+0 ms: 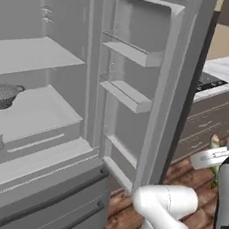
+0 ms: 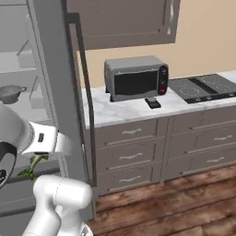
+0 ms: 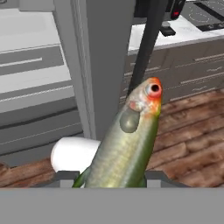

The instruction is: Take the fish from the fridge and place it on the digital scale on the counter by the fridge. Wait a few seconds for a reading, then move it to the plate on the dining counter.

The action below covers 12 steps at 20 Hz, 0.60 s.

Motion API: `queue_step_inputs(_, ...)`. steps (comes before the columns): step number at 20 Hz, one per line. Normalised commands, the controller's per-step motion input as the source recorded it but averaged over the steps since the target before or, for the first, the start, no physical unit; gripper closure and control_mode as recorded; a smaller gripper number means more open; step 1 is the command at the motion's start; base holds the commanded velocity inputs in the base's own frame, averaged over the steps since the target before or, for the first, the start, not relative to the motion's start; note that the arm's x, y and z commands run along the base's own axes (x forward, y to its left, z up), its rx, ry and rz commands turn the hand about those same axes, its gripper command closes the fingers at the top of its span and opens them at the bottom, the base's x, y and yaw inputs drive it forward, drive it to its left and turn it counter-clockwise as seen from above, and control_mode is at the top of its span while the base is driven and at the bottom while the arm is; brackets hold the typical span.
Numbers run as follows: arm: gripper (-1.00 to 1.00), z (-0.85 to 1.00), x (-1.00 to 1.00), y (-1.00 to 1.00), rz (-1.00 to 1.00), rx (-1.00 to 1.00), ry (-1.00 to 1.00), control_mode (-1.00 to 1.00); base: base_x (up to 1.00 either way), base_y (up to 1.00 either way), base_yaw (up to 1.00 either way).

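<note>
Between claw (image 3: 114,177) tips, one fish (image 3: 127,140), beside one open fridge (image 1: 62,105)

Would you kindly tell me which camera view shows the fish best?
The hand view: the fish fills the centre, head and eye plain. The left base view and right base view give just green slivers beside the arm.

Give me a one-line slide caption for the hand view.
Gripper shut on the fish, orange head up, beside the open fridge door.
</note>
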Motion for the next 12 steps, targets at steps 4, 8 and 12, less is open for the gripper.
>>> queue_step_inputs(4, 1.00, 0.00, 0.00, 0.00, 0.00, 0.00, 0.00, 1.00, 0.72, -1.00, 0.09)
queue_step_inputs(8, 1.00, 0.00, 0.00, 0.00, 0.00, 0.00, 0.00, 1.00, 0.62, -1.00, 0.36)
queue_step_inputs(12, 1.00, 0.00, 0.00, 0.00, 0.00, 0.00, 0.00, 1.00, 0.91, -1.00, 0.44)
